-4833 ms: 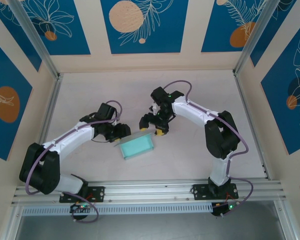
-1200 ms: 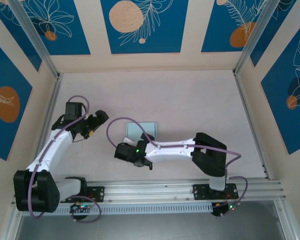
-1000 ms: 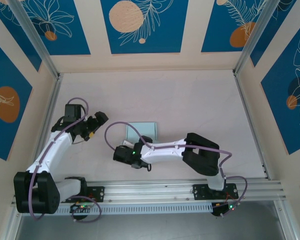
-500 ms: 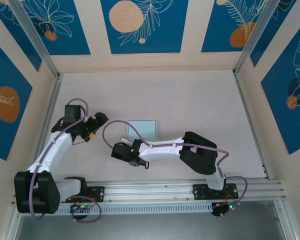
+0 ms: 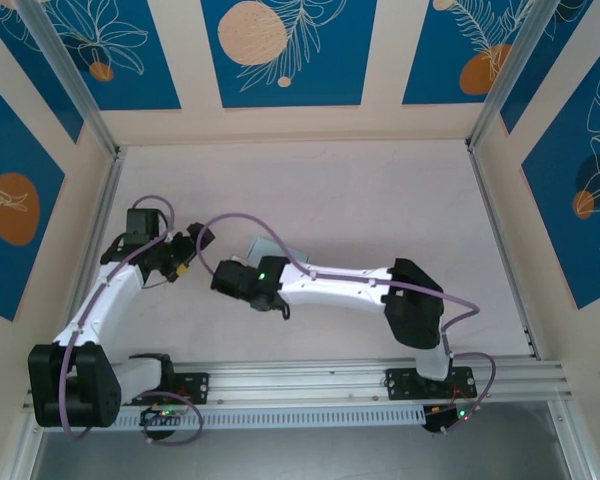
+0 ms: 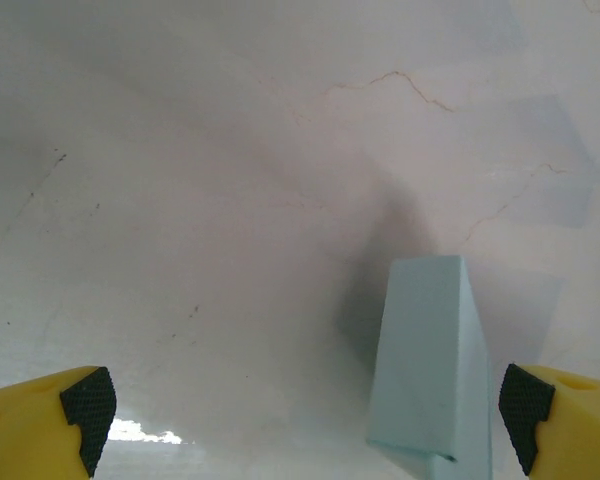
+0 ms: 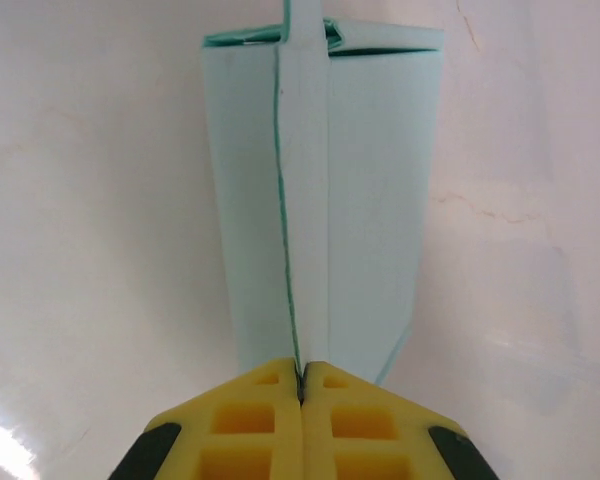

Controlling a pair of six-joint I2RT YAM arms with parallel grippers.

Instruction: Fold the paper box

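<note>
The paper box is pale mint card with a raised strip running down its middle. My right gripper is shut, its yellow fingertips pinching the near end of that strip. From above, the box shows as a pale patch mostly covered by the right arm, which reaches left across the table. My left gripper sits just left of it, open. In the left wrist view the gripper holds nothing, and the box stands ahead towards the right finger.
A pale table is walled by blue-patterned panels. A metal rail runs along the near edge, with both arm bases on it. A purple cable loops over the right wrist near the left gripper.
My right gripper has shut on the box's strip. Its wrist has moved back and left, over the box. The left arm has moved back and left, and its gripper has opened fully.
</note>
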